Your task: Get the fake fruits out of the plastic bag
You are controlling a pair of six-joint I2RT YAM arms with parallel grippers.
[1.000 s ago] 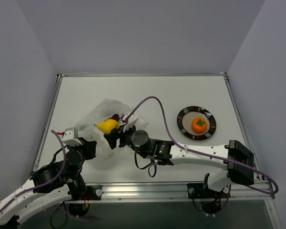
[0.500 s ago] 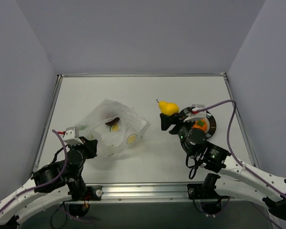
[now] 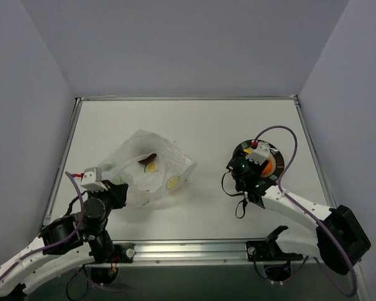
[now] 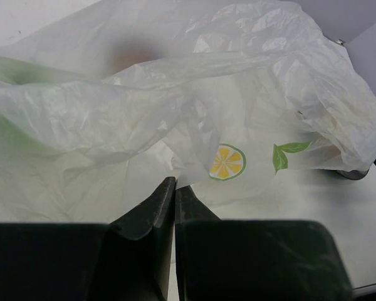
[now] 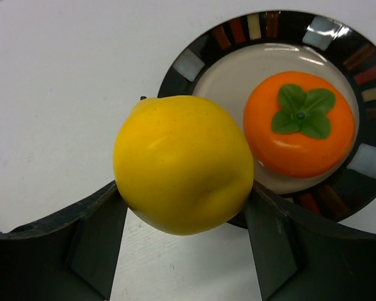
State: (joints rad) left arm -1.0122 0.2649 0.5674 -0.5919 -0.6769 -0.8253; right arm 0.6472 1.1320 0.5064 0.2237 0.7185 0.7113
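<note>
The plastic bag (image 3: 151, 164), crinkly white with citrus-slice prints, lies left of centre; a dark shape and something yellowish show through it. My left gripper (image 3: 117, 189) is shut on the bag's near edge, and the wrist view shows the fingertips (image 4: 169, 188) pinching the film of the bag (image 4: 175, 94). My right gripper (image 5: 183, 210) is shut on a yellow fake fruit (image 5: 182, 163), held above the left rim of the dark plate (image 5: 194, 63). An orange fake fruit (image 5: 299, 132) with a green leaf top lies on that plate. In the top view my right gripper (image 3: 249, 164) hides the yellow fruit.
The dark plate (image 3: 272, 149) with coloured rim tiles sits right of centre on the white table. The table has raised edges at the back and on both sides. A purple cable loops above my right arm.
My right gripper has carried the yellow fruit from the bag's mouth rightward to the plate's left rim. The bag has settled flatter. My left gripper has kept its grip and place.
</note>
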